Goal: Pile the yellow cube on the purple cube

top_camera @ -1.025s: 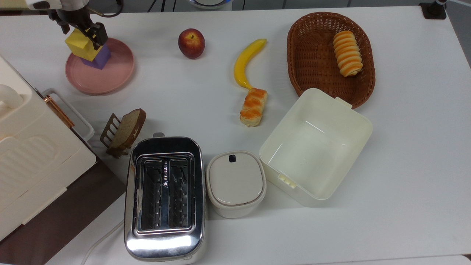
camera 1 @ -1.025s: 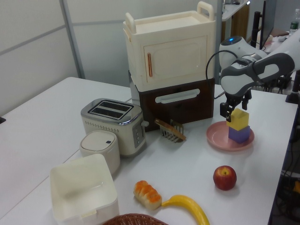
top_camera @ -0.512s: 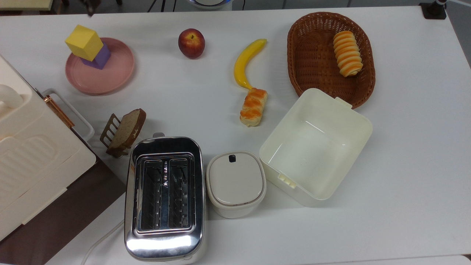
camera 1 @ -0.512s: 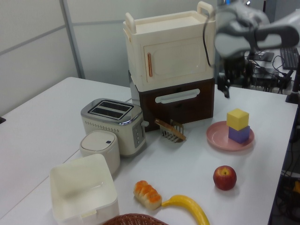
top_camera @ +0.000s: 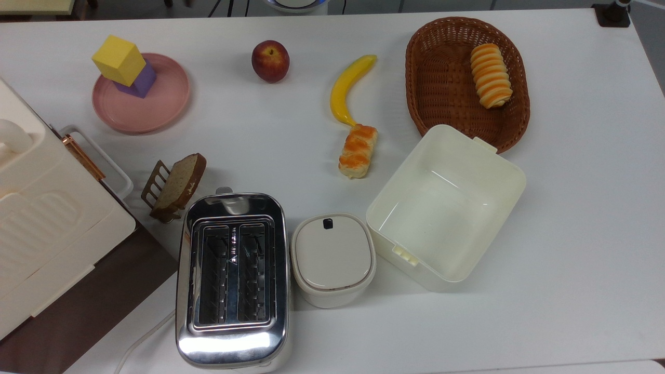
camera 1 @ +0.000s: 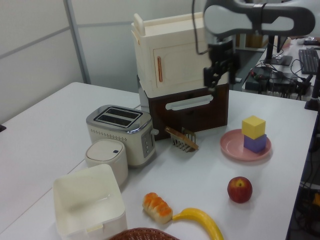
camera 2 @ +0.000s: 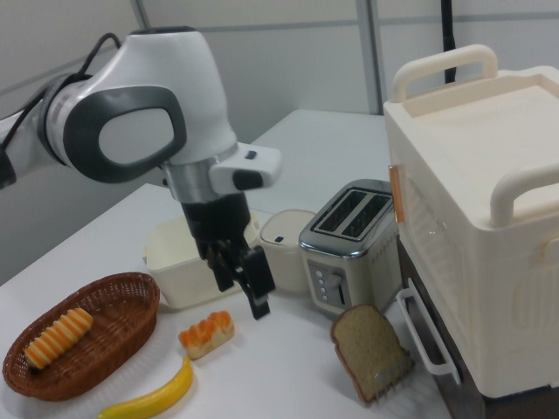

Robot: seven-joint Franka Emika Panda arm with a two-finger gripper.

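Observation:
The yellow cube [top_camera: 118,59] [camera 1: 253,126] rests on top of the purple cube [top_camera: 144,83] [camera 1: 255,144], turned a little askew on it. Both stand on the far side of a round pink plate [top_camera: 156,111] [camera 1: 232,148] at the top view's upper left. My gripper [camera 1: 212,80] [camera 2: 243,295] hangs high above the table in front of the cabinet, well away from the stack toward the left view's left. Its fingers are open and hold nothing.
A red apple [top_camera: 270,61], a banana [top_camera: 347,88], a bread roll [top_camera: 357,149] and a wicker basket [top_camera: 415,67] lie across the far table. A toaster [top_camera: 231,275], a lidded pot [top_camera: 332,257], an open white box [top_camera: 488,156], a toast rack [top_camera: 174,186] and a tall cabinet [camera 1: 180,55] stand nearer.
My gripper rose off the stack and swung away toward the left view's left. The yellow cube stays on the purple cube.

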